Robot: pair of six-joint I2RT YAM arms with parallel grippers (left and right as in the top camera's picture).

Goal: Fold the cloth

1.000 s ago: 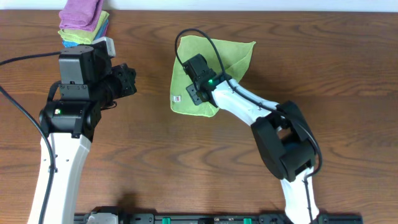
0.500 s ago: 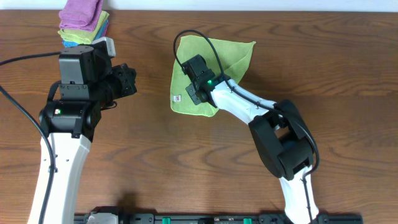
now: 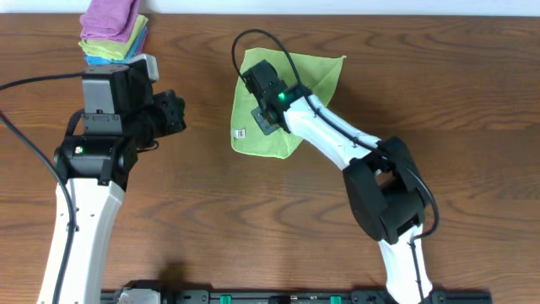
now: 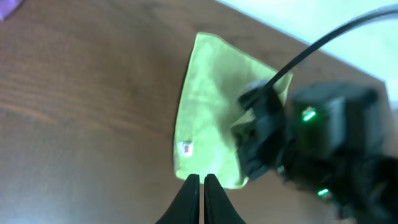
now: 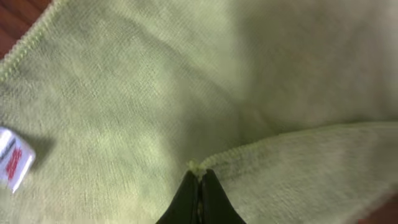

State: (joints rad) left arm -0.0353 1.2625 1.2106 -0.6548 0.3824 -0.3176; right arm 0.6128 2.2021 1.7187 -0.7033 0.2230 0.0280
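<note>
Right wrist view: right gripper (image 5: pixel 199 180) has its jaws together, clamped on a hemmed corner of the cloth (image 5: pixel 124 93) where an upper layer lies over the lower one; the tag (image 5: pixel 12 158) sits well to the left of the fingertips. The grip looks shallow, on the hem only. Left wrist view: left gripper (image 4: pixel 200 186) has its jaws together with nothing between them, above bare table (image 4: pixel 74 124); the cloth's near edge lies just ahead of its tips. Overhead view: the cloth lies under and around the right gripper, well apart from the left one; a stack (image 3: pixel 114 29) of folded cloths sits behind the left gripper. Recommendation: raise the corner only slightly, carry it low and straight to the matching edge, and watch that the lower layer does not drag; if it does, pinning with the left gripper appears advisable.
</note>
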